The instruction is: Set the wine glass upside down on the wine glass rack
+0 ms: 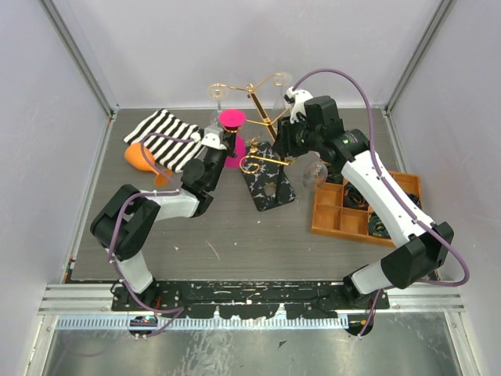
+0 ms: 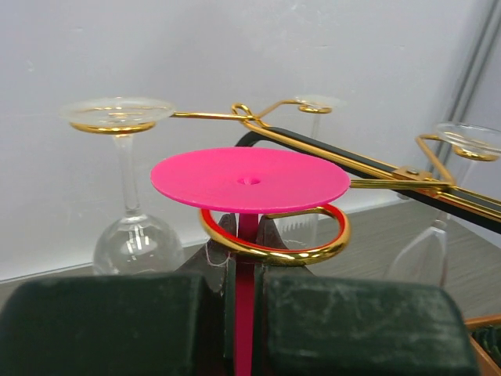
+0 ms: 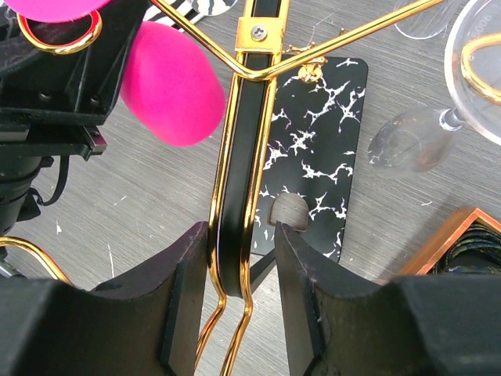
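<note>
Nearest, an orange compartment tray (image 1: pixel 329 233) lies on the bench (image 1: pixel 203 243) at right. The right fingers (image 3: pixel 184 298) clamp the wine glass rack (image 3: pixel 237 180) by its upright post. The left fingers (image 2: pixel 102 321) pinch the stem of the pink wine glass (image 2: pixel 250 180), which is upside down, its stem inside a gold curl and its foot just above; clear glasses (image 2: pixel 137 239) hang beyond

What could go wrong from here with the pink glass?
The pink wine glass has its foot above the gold loop, not on it; if the left hand opens, it may drop and jolt the rack.
Clear glasses hang nearby; any tug from the right hand gripping the post could swing them together.
</note>
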### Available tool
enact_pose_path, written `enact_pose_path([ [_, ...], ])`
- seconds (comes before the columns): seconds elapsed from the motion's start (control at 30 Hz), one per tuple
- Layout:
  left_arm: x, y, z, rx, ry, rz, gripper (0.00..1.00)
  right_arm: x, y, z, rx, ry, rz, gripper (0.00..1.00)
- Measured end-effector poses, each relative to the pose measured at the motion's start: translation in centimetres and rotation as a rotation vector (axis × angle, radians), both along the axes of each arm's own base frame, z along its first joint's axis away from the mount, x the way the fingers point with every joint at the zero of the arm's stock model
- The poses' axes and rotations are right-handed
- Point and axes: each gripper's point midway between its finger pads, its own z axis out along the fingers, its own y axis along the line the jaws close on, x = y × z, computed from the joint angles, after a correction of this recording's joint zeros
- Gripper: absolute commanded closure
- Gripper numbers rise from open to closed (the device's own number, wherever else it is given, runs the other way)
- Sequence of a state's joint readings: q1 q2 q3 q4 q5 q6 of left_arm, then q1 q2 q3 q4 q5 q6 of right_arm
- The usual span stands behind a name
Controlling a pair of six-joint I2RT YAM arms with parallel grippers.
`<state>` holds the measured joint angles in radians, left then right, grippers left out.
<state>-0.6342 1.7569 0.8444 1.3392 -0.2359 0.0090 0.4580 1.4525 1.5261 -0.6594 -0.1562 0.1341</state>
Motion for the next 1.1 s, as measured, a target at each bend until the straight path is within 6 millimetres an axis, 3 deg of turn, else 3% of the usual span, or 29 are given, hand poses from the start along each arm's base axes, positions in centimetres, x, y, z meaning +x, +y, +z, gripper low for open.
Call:
enact_pose_path([
  [0.33, 0.2, 1.2, 0.2, 0.022, -0.012, 0.065, 1.00, 0.1, -0.1, 0.0, -0.003, -0.002, -0.006, 0.56],
  [0.63, -1.8, 2.5, 0.6, 0.017, -0.011, 0.057, 1.00, -0.1, 0.2, 0.0, 0.000, 0.002, 0.008, 0.56],
  [1.1, -4.0, 1.7, -0.1, 0.012, 0.002, -0.071, 1.00, -0.2, 0.2, -0.1, -0.001, 0.006, 0.008, 0.56],
])
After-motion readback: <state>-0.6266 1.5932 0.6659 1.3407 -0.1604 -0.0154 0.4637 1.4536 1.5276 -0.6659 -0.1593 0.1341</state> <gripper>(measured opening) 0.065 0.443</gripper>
